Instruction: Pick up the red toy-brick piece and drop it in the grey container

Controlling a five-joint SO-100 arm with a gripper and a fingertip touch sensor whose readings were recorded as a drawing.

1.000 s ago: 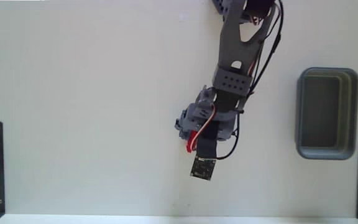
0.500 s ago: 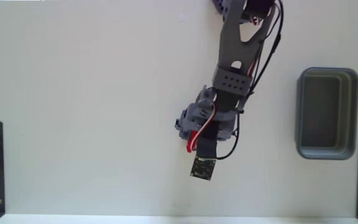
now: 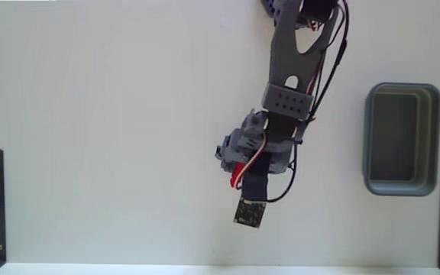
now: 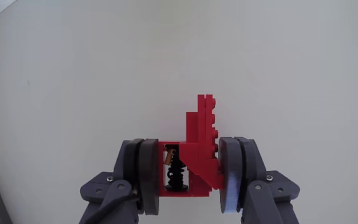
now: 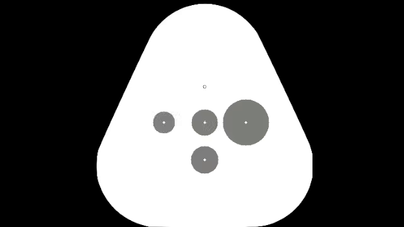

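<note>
While the arm reaches down the middle of the white table, these lines give the layout.

Grip: the gripper (image 4: 188, 180) is closed onto the red toy-brick piece (image 4: 197, 155); in the wrist view both dark pads press against its lower block, one on each side.

Brick: its base sits between the pads, and a stepped, studded column rises past the fingertips, so its long axis points away from the wrist camera. A dark, spring-like part shows in a recess low on its face.

Brick from above: in the fixed view the arm's own body hides part of the piece; its red end shows near the gripper (image 3: 239, 172).

Height: whether the piece is off the table or resting on it cannot be told from either view.

Key relation: the grey container (image 3: 435, 137) lies well apart from the gripper, toward the right edge of the fixed view and slightly higher in the picture. Its long axis runs up and down that view, and its hollow looks empty.

Arm pose: the arm (image 3: 292, 57) enters from the top edge, stretches downward and bends slightly left at the wrist.

Next move, as a judgement: a lift, then a swing right until the piece hangs over the hollow.
</note>
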